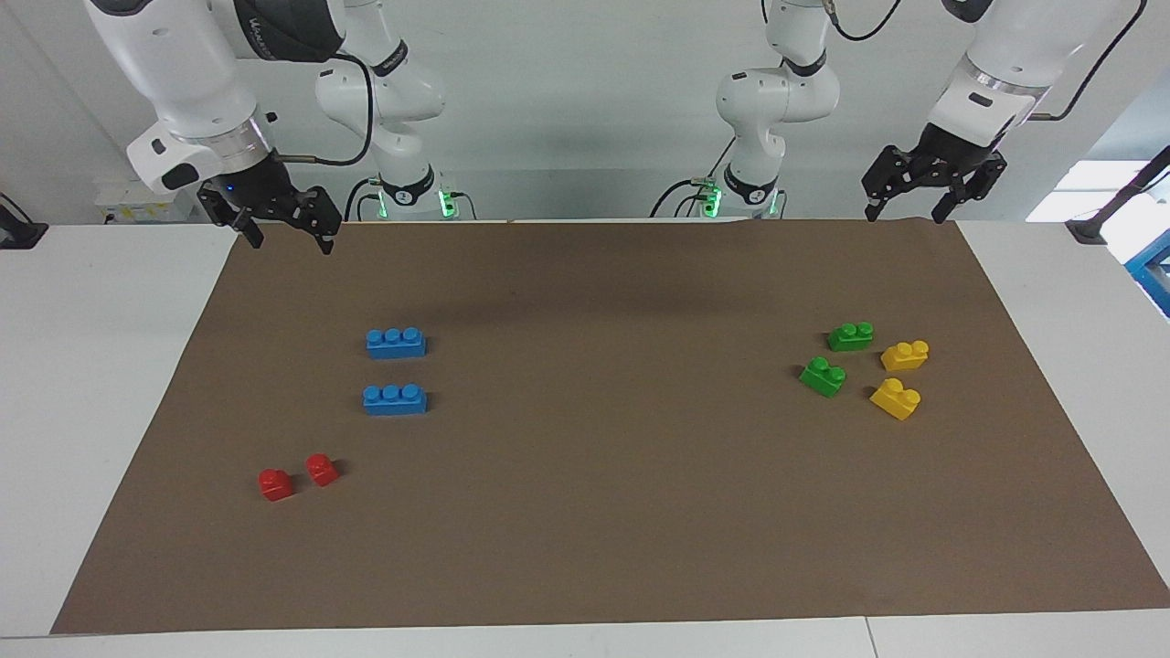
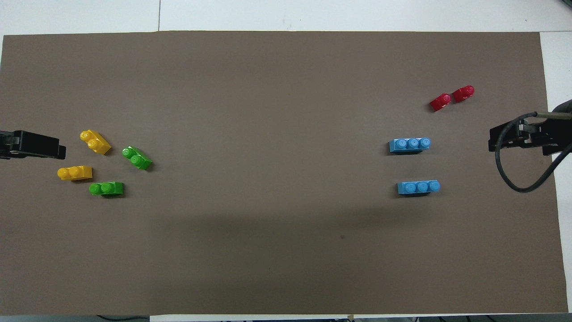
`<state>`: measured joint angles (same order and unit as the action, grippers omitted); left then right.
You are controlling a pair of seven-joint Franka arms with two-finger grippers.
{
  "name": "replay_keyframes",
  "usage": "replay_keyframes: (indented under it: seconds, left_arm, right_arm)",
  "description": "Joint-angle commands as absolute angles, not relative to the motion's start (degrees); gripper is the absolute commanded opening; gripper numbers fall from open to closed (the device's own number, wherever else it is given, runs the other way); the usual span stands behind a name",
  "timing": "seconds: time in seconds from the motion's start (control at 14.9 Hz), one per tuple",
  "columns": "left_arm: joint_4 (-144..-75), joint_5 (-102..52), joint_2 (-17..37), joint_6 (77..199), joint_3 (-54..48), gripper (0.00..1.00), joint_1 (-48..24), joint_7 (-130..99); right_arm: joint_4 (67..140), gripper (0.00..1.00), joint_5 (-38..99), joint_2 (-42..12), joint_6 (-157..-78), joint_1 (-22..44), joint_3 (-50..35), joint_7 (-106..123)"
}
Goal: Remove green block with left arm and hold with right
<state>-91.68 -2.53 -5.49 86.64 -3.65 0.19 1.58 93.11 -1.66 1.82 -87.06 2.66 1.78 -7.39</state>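
Two green blocks lie on the brown mat at the left arm's end, one [image 1: 850, 336] [image 2: 106, 188] nearer to the robots, the other [image 1: 822, 376] [image 2: 137, 158] farther out and turned askew. My left gripper [image 1: 903, 217] [image 2: 56, 150] hangs open and empty high over that end of the mat, well clear of the blocks. My right gripper [image 1: 291, 243] [image 2: 520, 139], with its black cable loop, waits open and empty in the air over the right arm's end of the mat.
Two yellow blocks [image 1: 905, 355] [image 1: 896, 398] sit beside the green ones. Two blue three-stud bricks [image 1: 395, 343] [image 1: 394, 399] and two small red blocks [image 1: 275, 484] [image 1: 321, 469] lie toward the right arm's end. The brown mat [image 1: 594, 512] covers the white table.
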Motion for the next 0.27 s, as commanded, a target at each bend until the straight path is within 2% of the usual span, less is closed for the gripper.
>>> replay_keyframes:
  seconds: [0.0,0.2]
  left_arm:
    - [-92.1,-3.2,-6.2,86.2,-3.1,1.0,0.1,2.3]
    - [-92.1,-3.2,-6.2,86.0,-3.1,1.0,0.1,2.3]
  right_arm:
    - [94.9,1.0,-2.0,3.3,-88.4,2.5,1.4,-8.3]
    - [95.0,1.0,-2.0,3.3,-88.4,2.5,1.4,-8.3]
